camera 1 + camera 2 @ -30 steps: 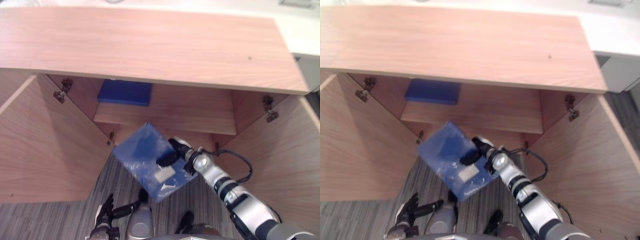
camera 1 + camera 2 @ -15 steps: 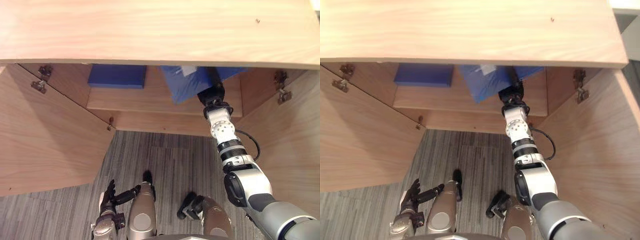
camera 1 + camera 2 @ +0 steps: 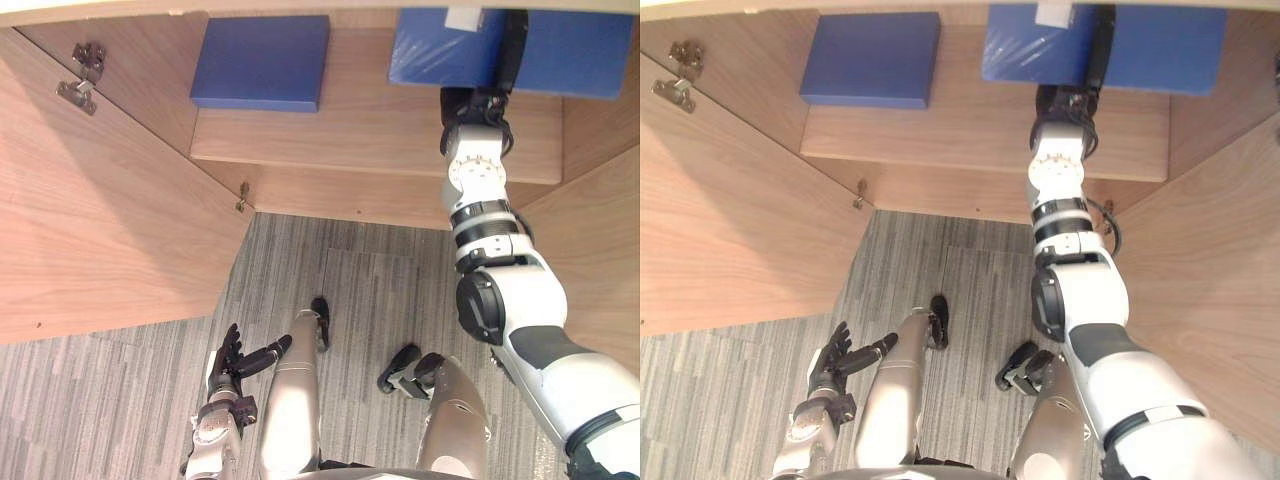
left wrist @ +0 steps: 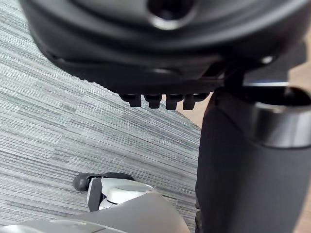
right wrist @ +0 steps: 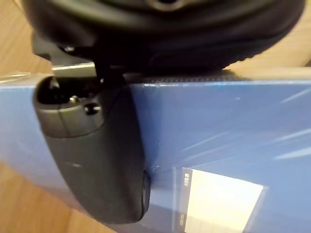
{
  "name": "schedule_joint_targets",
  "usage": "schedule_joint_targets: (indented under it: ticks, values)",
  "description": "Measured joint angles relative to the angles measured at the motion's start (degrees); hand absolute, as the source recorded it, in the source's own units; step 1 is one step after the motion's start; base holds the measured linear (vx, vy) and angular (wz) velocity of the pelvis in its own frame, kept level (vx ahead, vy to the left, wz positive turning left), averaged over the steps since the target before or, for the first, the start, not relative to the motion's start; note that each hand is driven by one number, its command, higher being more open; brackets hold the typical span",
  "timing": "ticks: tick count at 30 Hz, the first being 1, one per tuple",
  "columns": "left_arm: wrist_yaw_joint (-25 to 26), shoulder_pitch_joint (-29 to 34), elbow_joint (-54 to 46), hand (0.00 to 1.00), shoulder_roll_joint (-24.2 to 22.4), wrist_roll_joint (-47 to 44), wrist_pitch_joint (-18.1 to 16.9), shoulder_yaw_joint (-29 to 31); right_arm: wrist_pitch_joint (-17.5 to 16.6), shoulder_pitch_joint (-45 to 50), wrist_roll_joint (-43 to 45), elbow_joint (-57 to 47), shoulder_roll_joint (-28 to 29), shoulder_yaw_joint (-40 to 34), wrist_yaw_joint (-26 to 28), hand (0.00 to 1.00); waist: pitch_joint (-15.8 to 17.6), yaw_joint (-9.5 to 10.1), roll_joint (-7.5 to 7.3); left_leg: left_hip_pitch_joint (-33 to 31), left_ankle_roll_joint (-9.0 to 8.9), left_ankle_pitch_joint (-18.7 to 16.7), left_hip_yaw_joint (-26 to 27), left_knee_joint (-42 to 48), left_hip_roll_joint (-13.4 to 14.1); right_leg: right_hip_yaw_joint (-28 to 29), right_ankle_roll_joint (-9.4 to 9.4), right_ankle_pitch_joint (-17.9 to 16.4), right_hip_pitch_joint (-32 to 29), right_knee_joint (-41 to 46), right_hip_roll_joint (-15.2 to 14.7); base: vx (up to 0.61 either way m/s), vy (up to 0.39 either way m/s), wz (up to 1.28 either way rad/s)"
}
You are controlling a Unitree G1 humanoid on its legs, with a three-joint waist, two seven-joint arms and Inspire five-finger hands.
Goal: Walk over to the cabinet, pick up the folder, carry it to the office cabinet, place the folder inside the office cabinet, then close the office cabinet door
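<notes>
**Inspector:** Where is the folder?

**Clerk:** The blue folder point(image 3: 440, 55) is inside the open cabinet, over the right end of the shelf point(image 3: 380, 130) and towards its back edge. It is wrapped in clear film and has a white label point(image 5: 221, 199) on the face that looks upward. I cannot tell whether it rests on the shelf or hangs just above it.

**Inspector:** What is the state of the right hand?

**Clerk:** The right hand point(image 3: 480, 100) reaches in over the front edge of the shelf and has hold of the folder. In the right wrist view the thumb point(image 5: 97, 155) lies flat on the labelled face, and the folder's near edge is hard against the palm. The fingers are hidden below the folder. The grip reads as a pinch between the thumb above and the fingers beneath.

**Inspector:** And the left hand?

**Clerk:** The left hand point(image 3: 232, 355) hangs low over the grey striped carpet point(image 3: 370, 300), well apart from the cabinet. Its fingers point(image 3: 830, 345) are spread and hold nothing.

**Inspector:** What else is on the shelf?

**Clerk:** A flat blue case point(image 3: 262, 62) lies at the left end, apart from the folder, with bare wood between them.

**Inspector:** What about the doors?

**Clerk:** Both stand open. The left door point(image 3: 100, 220) is swung wide with a metal hinge point(image 3: 80, 75) showing near its top, and the right door point(image 3: 600, 260) is beside the right arm.
</notes>
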Motion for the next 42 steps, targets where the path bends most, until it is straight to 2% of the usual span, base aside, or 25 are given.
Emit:
schedule_joint_targets:
  ticks: [2,5,9,10,12,17,19,25,29,30,32,34,35,36,38,39,41,42]
  values:
    - [-0.1,-0.9,-0.4,1.0,0.0,-0.1,0.0,-0.5,0.6,-3.5,0.0,3.2,-1.7,5.6,-1.5,0.0,-0.1,0.39,0.51,-2.9,0.44,-0.7,-0.4,3.0,-0.7,0.3,-0.15,-1.3,-2.6,3.7,-1.8,-0.11,0.025,0.13]
    - [-0.2,-1.5,-1.9,1.0,0.0,-0.1,0.0,-1.2,0.6,-6.3,0.0,4.5,-2.8,9.5,-2.3,0.0,-0.1,1.42,0.86,-6.6,0.44,-1.6,-1.6,6.9,-1.4,0.3,-0.01,-3.0,-5.3,8.1,-3.4,-0.09,0.017,0.16]
    - [-0.2,-2.3,-2.5,1.0,0.0,-0.6,-0.6,-1.3,0.0,-6.7,0.3,4.7,-3.8,9.2,-3.4,0.0,-0.1,2.28,0.9,-10.7,0.5,-3.4,-2.7,12.3,-2.2,0.5,0.4,-5.5,-8.0,13.6,-5.6,-0.07,0.044,0.16]
    - [-0.1,-2.8,-2.4,1.0,0.0,-0.6,-0.6,-1.1,-0.5,-6.7,0.5,4.8,-3.8,8.2,-4.1,1.0,-0.1,2.37,0.9,-11.7,0.55,-3.5,-2.9,13.1,-2.6,0.5,0.51,-5.8,-8.8,14.6,-6.3,-0.06,0.053,0.15]
    - [1.0,-3.4,-1.4,1.0,0.0,-0.4,-0.5,-0.9,-1.7,-6.7,1.3,4.8,-3.8,6.7,-5.0,1.0,-0.1,2.52,0.92,-12.6,0.67,-3.6,-2.9,13.8,-2.9,0.7,0.62,-6.0,-9.6,15.5,-6.9,-0.04,0.05,0.08]
    - [3.9,-3.4,10.6,1.0,-0.1,2.8,6.0,-0.9,-3.7,-6.7,2.1,5.1,-4.3,4.8,-6.1,1.0,-0.1,2.46,0.9,-12.8,0.86,-3.7,-2.8,14.0,-3.1,0.7,0.62,-6.0,-9.7,15.5,-7.0,-0.01,0.02,0.0]
    - [4.3,-2.8,12.4,1.0,-0.6,2.9,6.9,-0.9,-4.2,-6.7,2.0,5.1,-4.5,4.7,-6.1,1.0,-0.1,2.53,0.88,-12.6,0.78,-3.5,-2.8,13.4,-3.1,0.6,0.64,-5.9,-9.6,15.1,-7.0,0.0,0.0,0.0]
    - [5.2,-2.9,12.4,1.0,-0.8,2.9,6.3,-0.8,-5.3,-6.7,2.1,5.1,-2.8,0.7,-7.0,1.0,-0.1,2.48,0.76,-9.5,0.41,-1.5,-2.7,8.5,-3.2,-0.8,-0.29,-4.6,-6.9,10.9,-5.8,0.01,-0.027,0.03]
    - [5.6,-3.2,12.5,1.0,-0.7,3.2,5.6,-0.5,-5.5,-7.0,2.0,5.0,-3.1,1.0,-7.2,1.0,-0.4,2.38,0.19,-8.7,0.04,-0.6,-2.9,6.1,-2.9,-1.6,-0.49,-3.8,-6.1,8.5,-4.8,0.01,-0.018,0.0]
    - [5.6,-3.2,12.5,1.0,-0.7,3.4,5.6,-0.4,-4.5,-7.0,1.6,5.1,-3.2,1.5,-7.2,1.0,-0.4,2.2,0.17,-8.6,0.03,-0.5,-2.9,5.9,-2.9,-1.8,-0.51,-3.8,-5.8,8.3,-4.7,0.0,0.0,0.0]
    - [5.6,-3.2,12.7,1.0,-0.8,3.4,5.6,0.1,-0.5,-7.0,-3.4,6.6,-4.1,5.0,-7.3,1.0,-0.4,1.87,0.07,-8.2,0.02,-0.5,-2.9,5.5,-2.8,-1.9,-0.44,-3.6,-5.5,7.8,-4.5,0.0,0.004,-0.02]
    - [5.5,-3.2,12.9,1.0,-0.7,3.4,5.5,1.6,7.5,-7.7,-15.3,9.6,-6.0,16.1,-6.5,1.0,-0.6,1.3,-0.28,-7.8,0.01,-0.5,-2.7,4.9,-2.2,-1.9,-0.47,-3.1,-5.1,6.6,-3.6,0.0,0.012,-0.11]
    - [5.5,-3.2,13.0,1.0,-0.6,3.4,5.5,1.8,9.6,-8.2,-18.0,10.6,-6.3,19.0,-5.8,1.0,-0.6,1.15,-0.49,-7.6,0.0,-0.5,-2.6,4.7,-2.1,-1.8,-0.48,-3.1,-5.0,6.4,-3.4,-0.01,0.01,-0.11]
    - [5.5,-3.2,13.1,1.0,-0.3,3.4,5.5,1.8,13.3,-8.9,-22.3,12.0,-7.1,24.3,-3.9,1.0,-0.8,1.04,-0.74,-7.2,-0.02,-0.5,-2.6,4.6,-1.8,-1.8,-0.48,-3.0,-4.7,5.9,-3.0,-0.01,0.006,-0.09]
    - [5.3,-3.2,13.0,1.0,0.1,3.5,5.1,1.8,17.6,-9.5,-28.8,13.9,-7.7,31.5,0.0,1.0,-1.2,1.01,-1.63,-6.9,-0.12,-0.5,-2.4,4.1,-1.7,-1.7,-0.51,-2.9,-4.6,5.6,-2.9,-0.01,0.0,-0.05]
    - [4.8,-3.2,13.0,1.0,0.2,3.9,5.0,1.8,20.4,-9.8,-34.8,15.3,-7.8,35.4,2.9,1.0,-1.4,0.9,-2.07,-6.7,-0.23,-0.4,-2.4,3.9,-1.7,-1.7,-0.53,-2.9,-4.5,5.4,-2.8,0.0,0.0,0.0]
    - [3.6,-3.2,12.8,1.0,0.2,4.6,5.0,1.7,24.5,-9.6,-43.7,19.0,-7.9,42.2,7.6,1.0,-1.6,0.83,-2.48,-6.3,-0.27,-0.4,-2.5,3.7,-1.7,-2.0,-0.55,-2.9,-3.9,5.0,-2.7,-0.01,0.008,0.02]
    - [3.2,-3.2,12.7,1.0,0.3,4.7,5.0,1.7,25.3,-9.4,-45.5,20.1,-7.9,43.6,8.7,1.0,-1.6,0.86,-2.51,-6.2,-0.27,-0.4,-2.5,3.6,-1.7,-2.1,-0.52,-2.8,-3.7,4.9,-2.6,-0.02,0.025,0.04]
